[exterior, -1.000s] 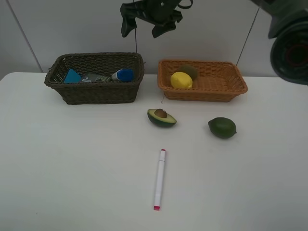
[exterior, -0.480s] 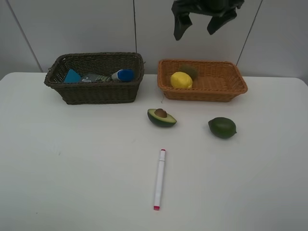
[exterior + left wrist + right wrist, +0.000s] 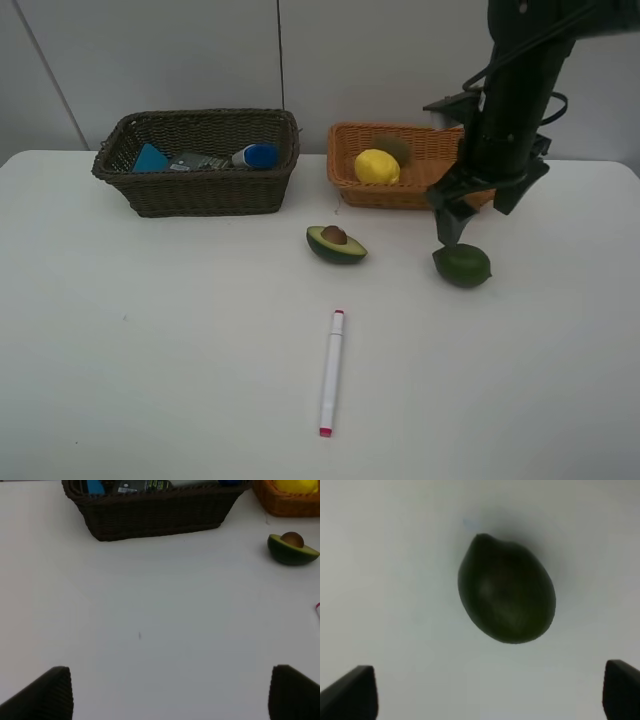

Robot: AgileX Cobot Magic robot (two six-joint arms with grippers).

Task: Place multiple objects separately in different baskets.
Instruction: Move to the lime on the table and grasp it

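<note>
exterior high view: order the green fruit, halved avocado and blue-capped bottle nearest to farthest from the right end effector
1. green round fruit, just beneath the right end effector
2. halved avocado, middle of view
3. blue-capped bottle, in the dark brown basket, left

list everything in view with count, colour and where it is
dark basket: 1, dark brown, back left
orange basket: 1, orange-tan, back right
blue-capped bottle: 1, white, dark basket
labelled item: 1, dark, dark basket
blue item: 1, light blue, dark basket, kind unclear
lemon: 1, yellow, orange basket
kiwi: 1, brown, orange basket behind lemon
halved avocado: 1, green, table centre
green round fruit: 1, dark green, table right
marker: 1, white with pink tip, table front
table: 1, white
left end effector: 1, black, open, above bare table
right end effector: 1, black, open, above green round fruit
</note>
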